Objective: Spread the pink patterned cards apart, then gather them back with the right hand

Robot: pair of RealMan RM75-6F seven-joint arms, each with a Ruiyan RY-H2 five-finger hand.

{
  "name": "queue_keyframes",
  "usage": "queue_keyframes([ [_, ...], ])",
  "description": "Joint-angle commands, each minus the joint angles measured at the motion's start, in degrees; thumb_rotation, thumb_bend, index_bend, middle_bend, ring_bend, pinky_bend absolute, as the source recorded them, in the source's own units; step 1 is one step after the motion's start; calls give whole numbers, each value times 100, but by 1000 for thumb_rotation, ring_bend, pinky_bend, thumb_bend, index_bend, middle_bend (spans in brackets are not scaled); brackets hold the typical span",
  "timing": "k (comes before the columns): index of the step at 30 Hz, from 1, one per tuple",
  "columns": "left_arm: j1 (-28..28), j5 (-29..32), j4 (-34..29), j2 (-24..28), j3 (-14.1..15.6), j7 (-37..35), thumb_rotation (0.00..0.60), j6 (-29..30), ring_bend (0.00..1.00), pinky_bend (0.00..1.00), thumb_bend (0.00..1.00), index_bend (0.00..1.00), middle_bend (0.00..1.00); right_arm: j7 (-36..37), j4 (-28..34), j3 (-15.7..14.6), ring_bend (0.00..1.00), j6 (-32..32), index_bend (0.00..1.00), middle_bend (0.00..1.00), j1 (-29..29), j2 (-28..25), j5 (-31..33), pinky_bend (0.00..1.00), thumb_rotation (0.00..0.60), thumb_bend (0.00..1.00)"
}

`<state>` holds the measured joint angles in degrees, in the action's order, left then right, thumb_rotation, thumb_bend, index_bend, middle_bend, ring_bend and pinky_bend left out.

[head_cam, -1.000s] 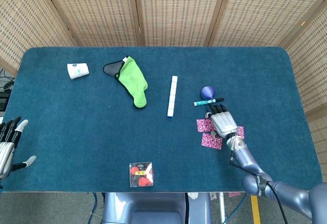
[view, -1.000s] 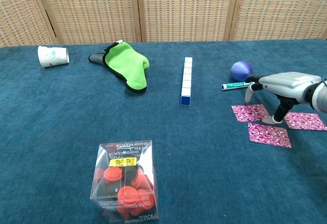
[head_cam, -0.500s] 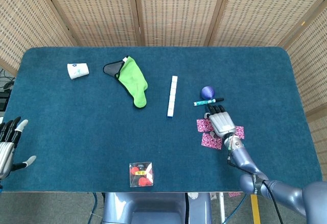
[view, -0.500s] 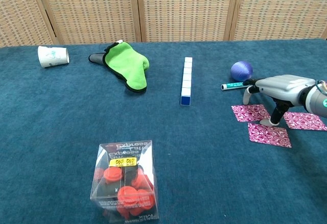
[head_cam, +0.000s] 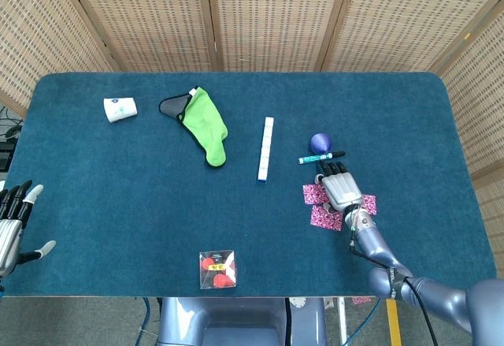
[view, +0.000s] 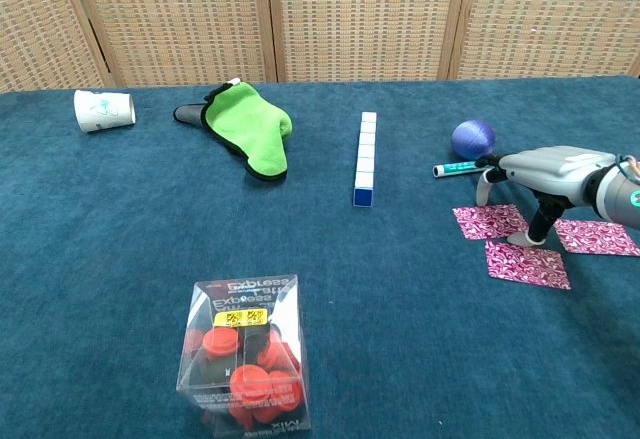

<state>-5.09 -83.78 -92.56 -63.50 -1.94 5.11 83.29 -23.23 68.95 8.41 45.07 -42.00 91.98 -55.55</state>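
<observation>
Table [head_cam: 142,204] unchanged — right hand [view: 548,171] barely shifted

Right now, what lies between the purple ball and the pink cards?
A teal marker lies between the purple ball and the pink cards, clearest in the chest view.

Right hand [head_cam: 342,188]: silver-grey metal back, black fingers.
Right arm [head_cam: 409,287]: glossy blue-grey segmented casing, thin black cable alongside.
Left hand [head_cam: 12,228]: silver, black fingers, white tips.
</observation>
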Motion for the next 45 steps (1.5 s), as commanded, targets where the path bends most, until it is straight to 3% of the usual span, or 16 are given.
queue_keyframes([
  [1, 0, -1, 1, 0, 0, -2, 600, 0, 0, 0, 0, 0, 0, -12, 8, -11, 0, 10, 508, 1, -2, -6, 17, 57, 600, 348],
  [30, -3, -25, 5, 15, 16, -32, 600, -7, 0, 0, 0, 0, 0, 84, 225, -56, 0, 249, 528, 28, 111, -147, 5, 57, 600, 348],
  [45, -11, -19, -17, 51, 35, -32, 600, -52, 0, 0, 0, 0, 0, -302, 1231, -204, 0, 1187, 528, 48, 655, -501, 313, 57, 600, 341],
])
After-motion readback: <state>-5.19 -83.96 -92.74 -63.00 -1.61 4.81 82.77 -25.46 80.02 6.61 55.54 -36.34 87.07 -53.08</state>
